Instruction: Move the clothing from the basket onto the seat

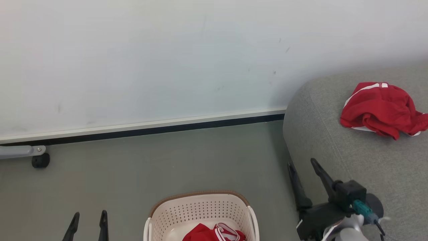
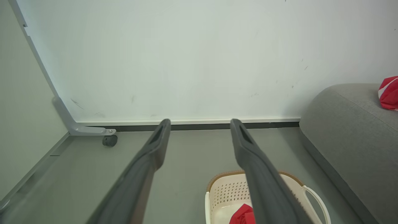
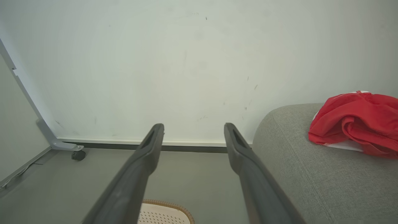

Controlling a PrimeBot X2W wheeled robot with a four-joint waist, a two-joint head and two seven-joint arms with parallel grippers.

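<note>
CLAWS AT REST BETWEEN LOADS. Both my claws hang released and empty, the left over the floor (image 1: 167, 160) and the right at the seat's edge. My left gripper (image 1: 89, 221) rests at 7 o'clock in the head view with its jaws spread. My right gripper (image 1: 302, 164) sits at 4 o'clock, fingers wide and pointing up along the rounded edge of the seat (image 1: 351, 160), holding nothing.

One red garment (image 1: 381, 108) lies crumpled on the seat at 3 o'clock, its white stripe trim showing, well apart from either claw. That part of the job looks done. A second red piece (image 1: 214, 233) lies in the basket (image 1: 200, 194) at 6 o'clock, between my two claws, so I judge the open jaws stand ready for a reach down into it.

The head view's lower edge cuts off the basket's near half and most of that piece, so I cannot say how much cloth remains. No lettering is legible on either garment. A dark caster (image 1: 40, 160) on a grey frame (image 1: 16, 151) sits at 9 o'clock by the wall (image 1: 167, 60).
</note>
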